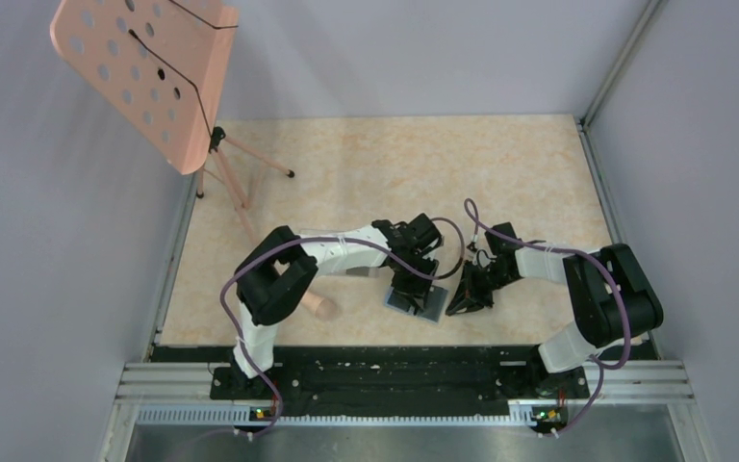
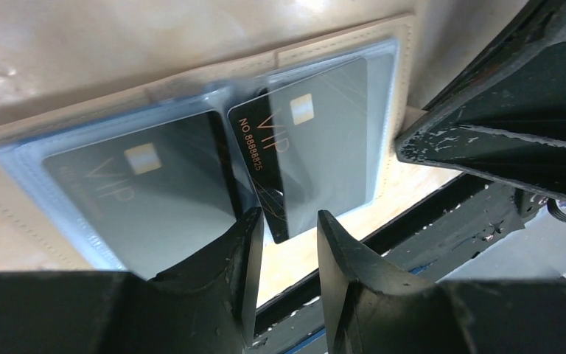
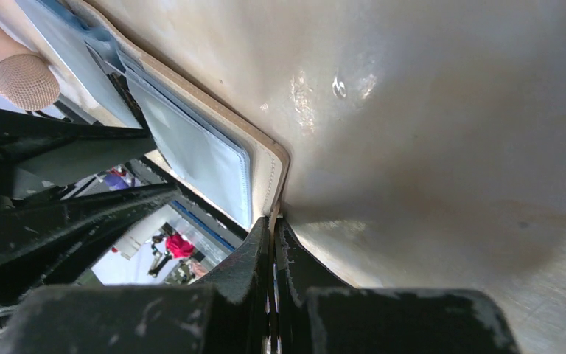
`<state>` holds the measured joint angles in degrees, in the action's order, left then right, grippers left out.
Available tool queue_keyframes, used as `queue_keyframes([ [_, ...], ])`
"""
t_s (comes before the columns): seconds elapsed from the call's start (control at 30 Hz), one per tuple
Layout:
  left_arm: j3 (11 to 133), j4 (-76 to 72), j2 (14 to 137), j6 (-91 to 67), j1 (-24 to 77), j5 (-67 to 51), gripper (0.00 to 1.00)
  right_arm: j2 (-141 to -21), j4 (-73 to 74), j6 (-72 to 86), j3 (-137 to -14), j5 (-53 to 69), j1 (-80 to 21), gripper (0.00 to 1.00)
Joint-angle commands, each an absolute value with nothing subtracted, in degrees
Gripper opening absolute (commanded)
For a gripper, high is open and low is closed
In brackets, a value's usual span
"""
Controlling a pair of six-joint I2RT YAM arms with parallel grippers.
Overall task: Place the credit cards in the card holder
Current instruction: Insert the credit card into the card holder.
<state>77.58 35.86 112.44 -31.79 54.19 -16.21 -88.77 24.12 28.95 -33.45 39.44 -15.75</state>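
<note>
Card holder (image 2: pixel 0 214) lies open. One credit card (image 2: pixel 155 192) is inside it, the second card (image 2: pixel 317 140) half-inserted and skewed. Left gripper (image 2: pixel 287 217) parted, grasping nothing. Right gripper (image 3: pixel 273 225) clenched at holder's edge. Risk: pushing the skewed card could jam it.

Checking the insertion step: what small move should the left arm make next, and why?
Probably close the left fingers on the second VIP card and slide it deeper: its end pokes out of the card holder's clear sleeve, between the open fingers, while the right gripper sits shut at the holder's corner.
</note>
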Motion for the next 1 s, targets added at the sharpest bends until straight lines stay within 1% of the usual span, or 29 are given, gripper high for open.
queue_keyframes([
  [0.0, 80.0, 31.3, 113.1, -33.0, 55.7, -19.7, 0.38, -88.9, 21.2, 26.3, -33.4, 31.5, -16.2, 0.00],
  [0.17, 80.8, 30.3, 113.1, -32.1, 56.4, -20.7, 0.38, -88.8, 21.4, 26.2, -33.5, 31.3, -16.2, 0.00],
  [0.27, 80.8, 32.1, 112.0, -31.6, 56.4, -17.0, 0.40, -88.5, 22.3, 25.8, -34.0, 30.3, -16.1, 0.00],
  [0.43, 78.5, 36.6, 106.9, -32.2, 56.1, -6.4, 0.51, -87.5, 25.0, 24.6, -36.3, 27.8, -16.1, 0.00],
  [0.6, 70.5, 35.5, 99.0, -34.7, 54.0, -0.6, 0.62, -87.3, 27.7, 22.8, -38.9, 24.8, -16.0, 0.00],
  [0.7, 65.1, 32.8, 95.3, -35.9, 51.3, -1.6, 0.67, -87.3, 28.8, 22.5, -39.6, 23.6, -15.8, 0.00],
  [0.83, 58.8, 26.6, 93.5, -37.0, 46.9, -10.1, 0.67, -87.4, 28.8, 22.6, -39.5, 23.2, -15.7, 0.00],
  [0.97, 56.4, 21.1, 94.6, -38.4, 45.4, -16.0, 0.67, -87.4, 28.8, 22.6, -39.5, 23.2, -15.7, 0.00],
])
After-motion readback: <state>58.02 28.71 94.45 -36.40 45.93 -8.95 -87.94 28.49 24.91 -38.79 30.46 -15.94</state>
